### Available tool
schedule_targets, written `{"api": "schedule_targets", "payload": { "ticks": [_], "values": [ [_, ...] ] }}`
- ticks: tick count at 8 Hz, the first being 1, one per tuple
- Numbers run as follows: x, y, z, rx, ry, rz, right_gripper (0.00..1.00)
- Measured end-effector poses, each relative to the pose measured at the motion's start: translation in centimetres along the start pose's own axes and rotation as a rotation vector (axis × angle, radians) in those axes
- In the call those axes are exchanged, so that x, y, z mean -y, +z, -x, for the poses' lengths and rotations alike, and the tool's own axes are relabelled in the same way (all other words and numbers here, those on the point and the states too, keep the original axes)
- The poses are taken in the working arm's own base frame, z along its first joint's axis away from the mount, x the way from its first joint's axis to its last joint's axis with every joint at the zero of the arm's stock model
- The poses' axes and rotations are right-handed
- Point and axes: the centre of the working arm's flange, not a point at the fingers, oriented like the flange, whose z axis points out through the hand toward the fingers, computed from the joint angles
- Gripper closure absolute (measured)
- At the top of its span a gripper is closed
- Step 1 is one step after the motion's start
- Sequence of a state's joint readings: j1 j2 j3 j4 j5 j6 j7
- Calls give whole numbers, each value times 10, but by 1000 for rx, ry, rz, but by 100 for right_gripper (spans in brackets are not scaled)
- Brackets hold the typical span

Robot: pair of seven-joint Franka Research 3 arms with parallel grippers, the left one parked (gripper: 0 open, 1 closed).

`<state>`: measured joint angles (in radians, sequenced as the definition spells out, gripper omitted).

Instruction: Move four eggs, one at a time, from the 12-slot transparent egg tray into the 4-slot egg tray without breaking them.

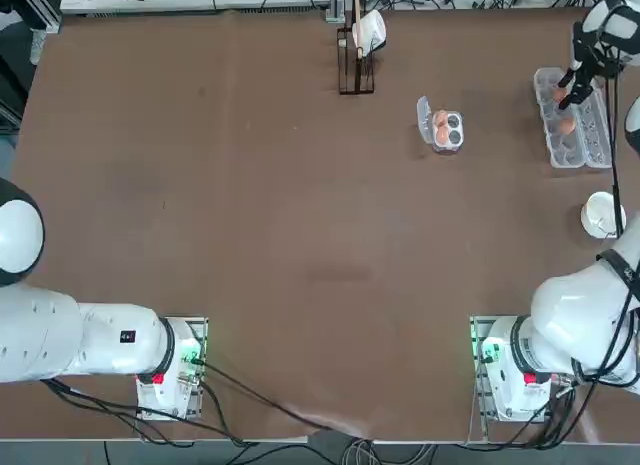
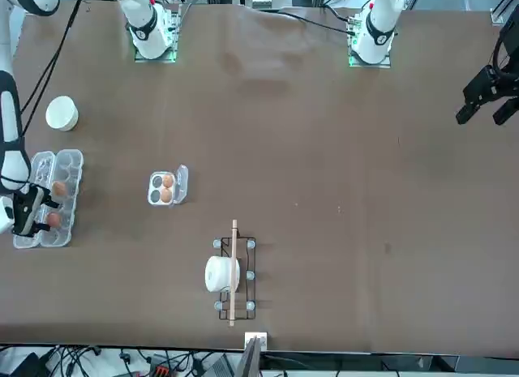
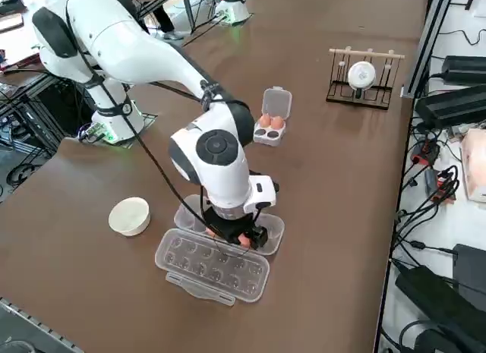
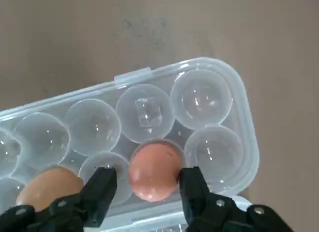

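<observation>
The 12-slot transparent egg tray [image 1: 560, 157] lies open at the table's right edge, with two orange-brown eggs in it. My right gripper [image 1: 570, 91] is down over the tray's far end. In the wrist view its black fingers [image 4: 102, 189] stand on either side of one egg [image 4: 154, 171]. One finger touches that egg and a small gap shows at the other. The second egg [image 4: 47, 187] sits two cups away. The 4-slot egg tray [image 1: 456, 135] sits mid-table with two eggs [image 1: 440, 125] in its left cups.
A white round bowl [image 1: 603, 214] stands near the carton on the robot's side. A dark wire rack [image 1: 357, 73] holding a white cup and a wooden stick stands at the far middle of the table. The carton's clear lid [image 3: 213, 271] lies flat beside its cups.
</observation>
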<state>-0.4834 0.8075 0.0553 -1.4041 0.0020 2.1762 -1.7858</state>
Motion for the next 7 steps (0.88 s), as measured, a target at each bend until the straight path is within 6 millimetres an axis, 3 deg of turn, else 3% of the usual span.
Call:
{"api": "schedule_targets", "payload": {
  "ticks": [3,7],
  "values": [
    [-1,-1,-1,0,-2,3,27],
    [-1,0,-4,-3,-7,3,23]
  ]
}}
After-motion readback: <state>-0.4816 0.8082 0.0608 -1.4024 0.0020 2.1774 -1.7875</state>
